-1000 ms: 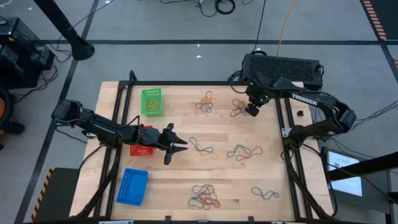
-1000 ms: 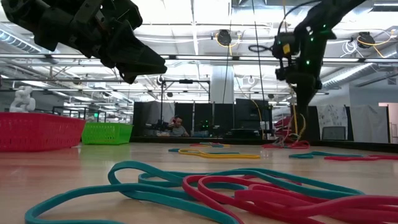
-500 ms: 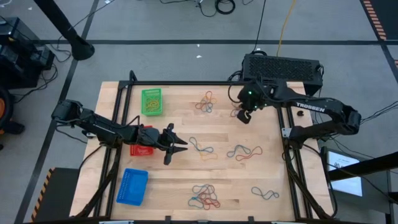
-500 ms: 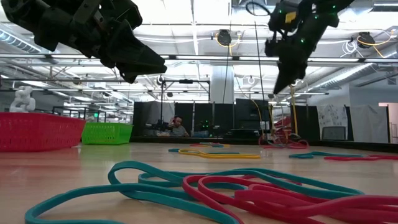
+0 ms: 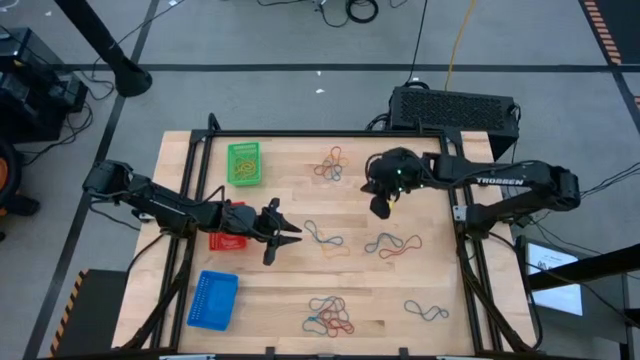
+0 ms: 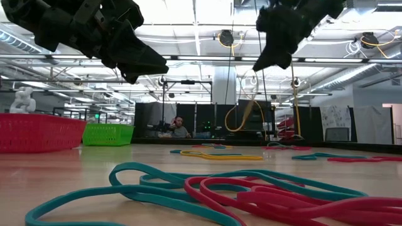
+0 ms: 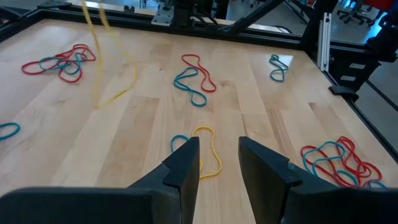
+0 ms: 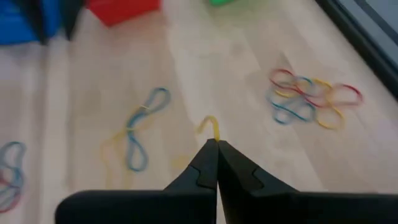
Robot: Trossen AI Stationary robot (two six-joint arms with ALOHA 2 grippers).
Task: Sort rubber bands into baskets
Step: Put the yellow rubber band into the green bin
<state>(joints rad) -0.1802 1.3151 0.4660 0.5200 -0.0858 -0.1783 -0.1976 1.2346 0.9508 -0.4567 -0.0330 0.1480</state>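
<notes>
My right gripper (image 5: pixel 380 207) hangs over the table's far middle, shut on a yellow rubber band (image 6: pixel 241 117). My left gripper (image 5: pixel 287 237) waits open above the wood just right of the red basket (image 5: pixel 224 241), with nothing between its fingers (image 7: pixel 186 163). The green basket (image 5: pixel 243 163) stands at the far left and the blue basket (image 5: pixel 212 299) at the near left. More rubber bands lie flat in clusters: far middle (image 5: pixel 331 165), centre (image 5: pixel 322 237), right of centre (image 5: pixel 392 244), near middle (image 5: pixel 330 314) and near right (image 5: pixel 425 311). My right gripper pinches the yellow band by the top of its loop (image 8: pixel 211 127), right at the tips of its two shut fingers. The fingers slant downward toward the table's left. The band hangs slack below them as a long loop (image 6: pixel 241 117), lifted clear of the wood.
A large black box (image 5: pixel 455 107) sits behind the table's far right corner. The black frame rail (image 5: pixel 300 133) runs along the far edge. Bare wood lies between the clusters around the table's middle.
My right gripper has risen from the far-right cluster and swung toward the table's middle, tipping from pointing nearly straight down to a slant. It has stayed shut, and the yellow band has come up off the table and now dangles below it.
</notes>
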